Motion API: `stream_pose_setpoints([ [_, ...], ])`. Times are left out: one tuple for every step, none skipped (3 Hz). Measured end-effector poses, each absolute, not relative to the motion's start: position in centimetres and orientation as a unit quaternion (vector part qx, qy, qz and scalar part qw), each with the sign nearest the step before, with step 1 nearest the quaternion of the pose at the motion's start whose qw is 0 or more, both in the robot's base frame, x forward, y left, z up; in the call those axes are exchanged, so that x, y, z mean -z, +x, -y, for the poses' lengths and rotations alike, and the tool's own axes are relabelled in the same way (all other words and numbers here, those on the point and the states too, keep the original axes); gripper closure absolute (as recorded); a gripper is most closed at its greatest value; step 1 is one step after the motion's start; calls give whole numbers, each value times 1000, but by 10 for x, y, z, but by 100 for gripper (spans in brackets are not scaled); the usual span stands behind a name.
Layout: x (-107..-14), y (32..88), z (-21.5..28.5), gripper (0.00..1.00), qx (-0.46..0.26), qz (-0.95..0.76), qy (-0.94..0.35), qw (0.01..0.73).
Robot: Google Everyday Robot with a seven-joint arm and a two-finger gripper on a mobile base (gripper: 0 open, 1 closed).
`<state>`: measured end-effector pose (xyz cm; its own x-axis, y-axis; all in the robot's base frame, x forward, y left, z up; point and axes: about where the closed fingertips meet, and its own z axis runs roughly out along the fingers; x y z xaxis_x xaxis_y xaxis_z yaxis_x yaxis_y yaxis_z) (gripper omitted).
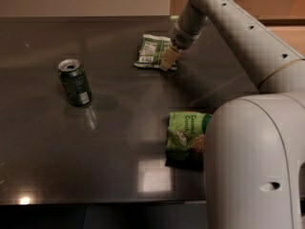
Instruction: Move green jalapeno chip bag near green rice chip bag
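Hanging at crinkled green jalapeno chip bag: tapered tan pincer.

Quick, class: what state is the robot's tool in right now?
Tool: at the right edge of the small green bag; whether it is open, closed or holding the bag cannot be told.

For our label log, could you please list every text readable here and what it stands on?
Green rice chip bag: white lettering, too blurred to read.
Green jalapeno chip bag, gripper at its right edge: label print too small.
Soda can: nothing legible.
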<state>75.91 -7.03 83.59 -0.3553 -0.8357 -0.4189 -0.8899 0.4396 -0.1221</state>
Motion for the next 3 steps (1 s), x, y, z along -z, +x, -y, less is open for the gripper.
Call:
stream_pose_setpoints([
  [-842,755,63,64,-68,-816,-533,216],
  [-852,745,62,87,-69,-809,-543,213],
  [-865,720,63,100,-72,-797,-565,204],
])
